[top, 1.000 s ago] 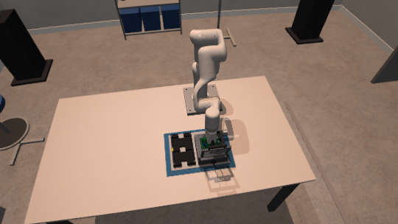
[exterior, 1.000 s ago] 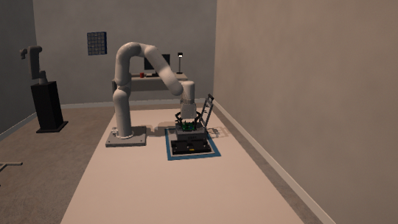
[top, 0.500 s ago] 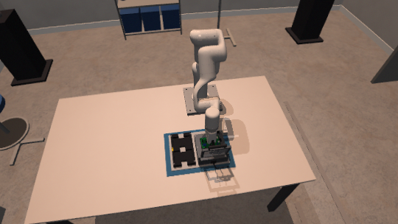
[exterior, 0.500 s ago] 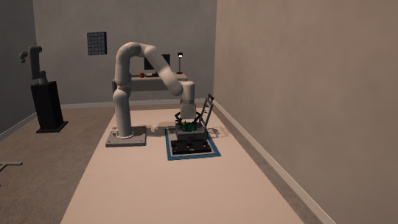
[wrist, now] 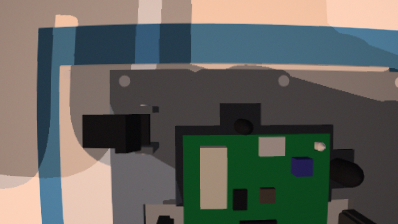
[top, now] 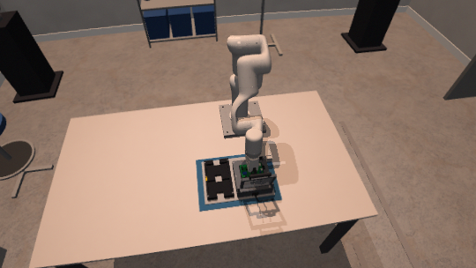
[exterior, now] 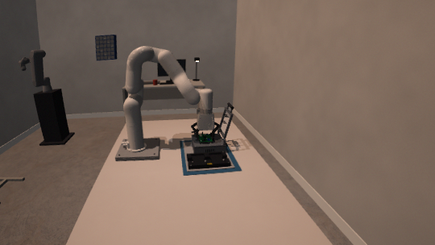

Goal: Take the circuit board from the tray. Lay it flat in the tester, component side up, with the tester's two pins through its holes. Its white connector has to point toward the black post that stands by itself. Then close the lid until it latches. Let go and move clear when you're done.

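Observation:
The green circuit board (wrist: 256,177) lies component side up in the grey tester (top: 256,178). Its white connector (wrist: 213,177) is on the side nearest the lone black post (wrist: 115,131). Dark pins show at the board's top edge (wrist: 243,125) and right edge (wrist: 345,172). My gripper (exterior: 205,134) hangs straight down just above the board, fingers spread wide, with nothing between them. It also shows in the top view (top: 253,169). The fingertips just show at the bottom edge of the wrist view. The tester's lid (exterior: 226,121) stands open, tilted up. The black tray (top: 219,179) beside the tester is empty.
Tray and tester sit on a blue-bordered mat (top: 238,182) near the table's front right. The arm's base plate (top: 243,119) is bolted behind them. The raised lid frame stands close beside my gripper.

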Controlling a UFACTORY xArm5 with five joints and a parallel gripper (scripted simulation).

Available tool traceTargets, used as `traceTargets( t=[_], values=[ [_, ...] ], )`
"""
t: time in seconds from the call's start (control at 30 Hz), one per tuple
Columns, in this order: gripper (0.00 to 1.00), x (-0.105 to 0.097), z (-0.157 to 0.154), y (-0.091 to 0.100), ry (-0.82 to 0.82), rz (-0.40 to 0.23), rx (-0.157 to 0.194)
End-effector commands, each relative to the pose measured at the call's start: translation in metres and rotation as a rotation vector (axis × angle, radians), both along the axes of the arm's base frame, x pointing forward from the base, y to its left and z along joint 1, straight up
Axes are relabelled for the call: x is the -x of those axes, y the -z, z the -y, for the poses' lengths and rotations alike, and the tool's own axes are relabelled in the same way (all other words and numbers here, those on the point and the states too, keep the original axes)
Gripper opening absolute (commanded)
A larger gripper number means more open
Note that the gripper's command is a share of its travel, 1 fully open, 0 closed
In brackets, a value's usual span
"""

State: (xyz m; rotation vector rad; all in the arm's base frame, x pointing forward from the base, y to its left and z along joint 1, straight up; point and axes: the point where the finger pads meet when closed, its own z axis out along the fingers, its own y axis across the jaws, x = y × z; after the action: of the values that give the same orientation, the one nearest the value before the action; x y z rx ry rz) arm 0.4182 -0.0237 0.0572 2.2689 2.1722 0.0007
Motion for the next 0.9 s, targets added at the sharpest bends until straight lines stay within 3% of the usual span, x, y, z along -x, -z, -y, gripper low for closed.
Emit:
traceTargets(
  t=[0.0,0.43,0.87],
  values=[
    [1.00,-0.001,0.000,-0.001,0.000,0.004,0.000],
    [1.00,-0.001,0.000,-0.005,0.000,0.004,0.000],
    [1.00,-0.001,0.000,-0.030,0.000,0.004,0.000]
  ],
)
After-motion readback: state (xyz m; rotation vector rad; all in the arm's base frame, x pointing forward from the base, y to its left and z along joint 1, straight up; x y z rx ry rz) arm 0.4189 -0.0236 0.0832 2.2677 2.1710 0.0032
